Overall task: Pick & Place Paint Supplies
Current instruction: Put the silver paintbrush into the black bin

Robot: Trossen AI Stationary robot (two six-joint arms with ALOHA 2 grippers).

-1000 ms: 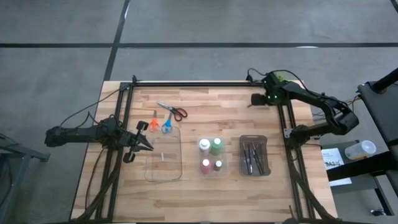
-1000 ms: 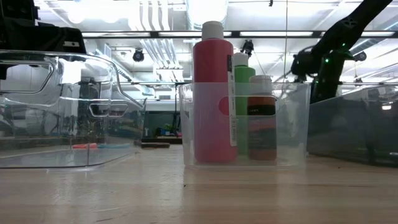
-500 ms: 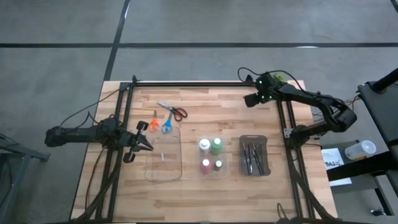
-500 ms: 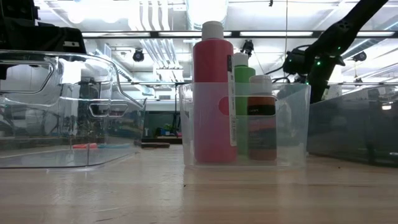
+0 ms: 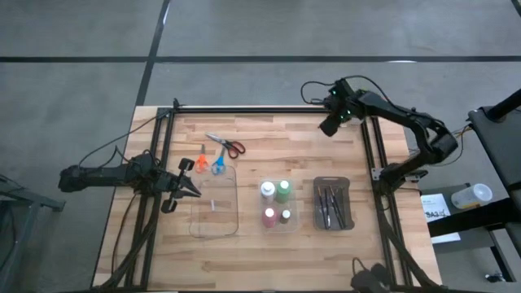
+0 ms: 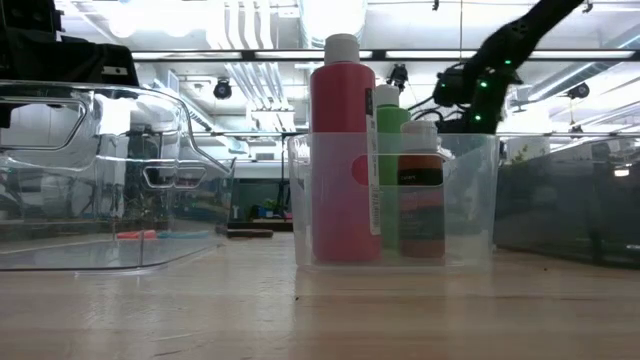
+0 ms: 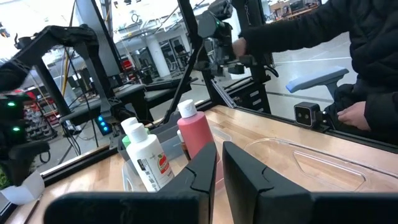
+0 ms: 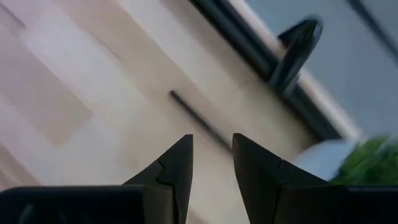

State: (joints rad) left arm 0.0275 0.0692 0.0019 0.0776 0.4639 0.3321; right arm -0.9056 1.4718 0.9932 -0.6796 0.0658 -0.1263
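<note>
While the right gripper (image 5: 328, 129) hovers with fingers slightly parted and empty above a thin dark paintbrush (image 8: 200, 126) on the wooden table (image 5: 260, 244) (far edge), the left gripper (image 5: 194, 188), fingers nearly together and empty, waits beside the clear rectangular tray (image 5: 216, 228)

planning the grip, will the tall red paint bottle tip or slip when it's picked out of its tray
The red paint bottle looks tall and narrow, so a push near its cap would probably tip it. The clear tray walls and neighbouring green bottle should limit that. Its smooth plastic sides may be slippery.
</note>
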